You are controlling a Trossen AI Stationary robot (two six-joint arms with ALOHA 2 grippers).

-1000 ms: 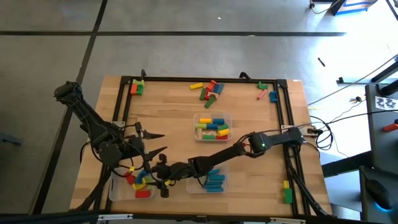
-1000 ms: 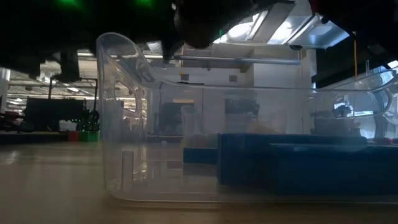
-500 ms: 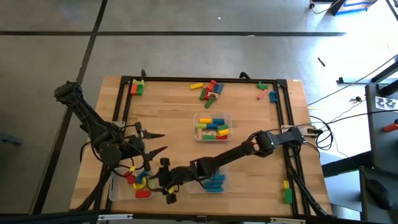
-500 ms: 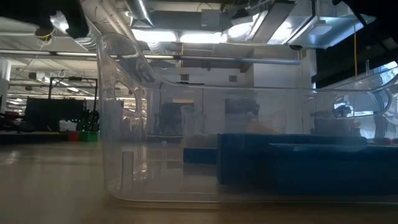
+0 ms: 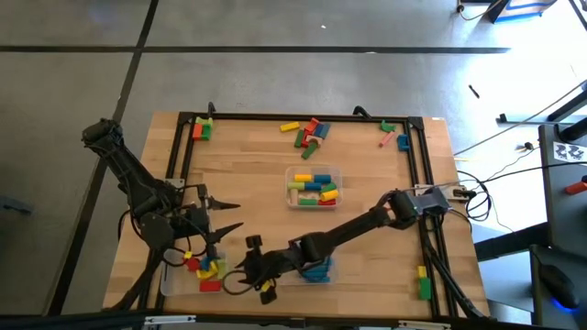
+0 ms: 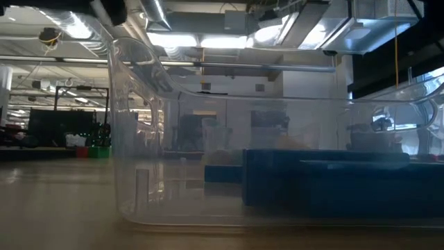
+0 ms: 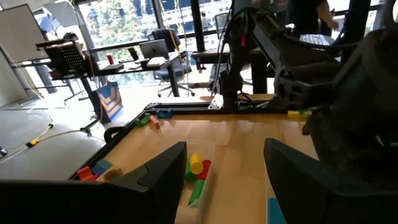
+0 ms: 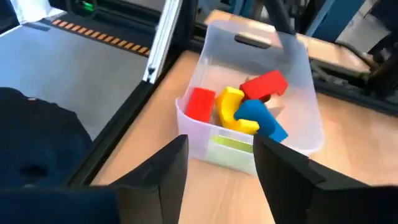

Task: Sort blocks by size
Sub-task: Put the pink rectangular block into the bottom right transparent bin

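Painted wooden blocks [image 5: 205, 269] are seen heaped in the clear tray [image 8: 304, 74] at the table's near left corner, where a red piece, a yellow curved piece and a blue piece lie touching one another in the right wrist view; blue bars [image 5: 318, 267] lie in a second tray near the front centre, mixed pieces fill a third tray [image 5: 313, 186] at mid-table, and loose clusters [image 5: 307, 132] are left along the far edge, at both far corners and by the near right edge; over the last second the right gripper [image 5: 259, 276] has been drawn away from above the left tray, toward the front edge and toward the blue-bar tray, and its dark bulk has been cleared from the top of the low view; this is judged to mean that a visit to the left tray has just been finished and that another block must be fetched, with much sorting left to do; the right gripper's fingers [image 8: 171, 163] are seen spread apart with nothing between them and nothing touched; the left gripper [image 5: 220, 216] is held above the table beside the left tray, its fingers [image 7: 163, 171] likewise parted and empty, and it has barely shifted.
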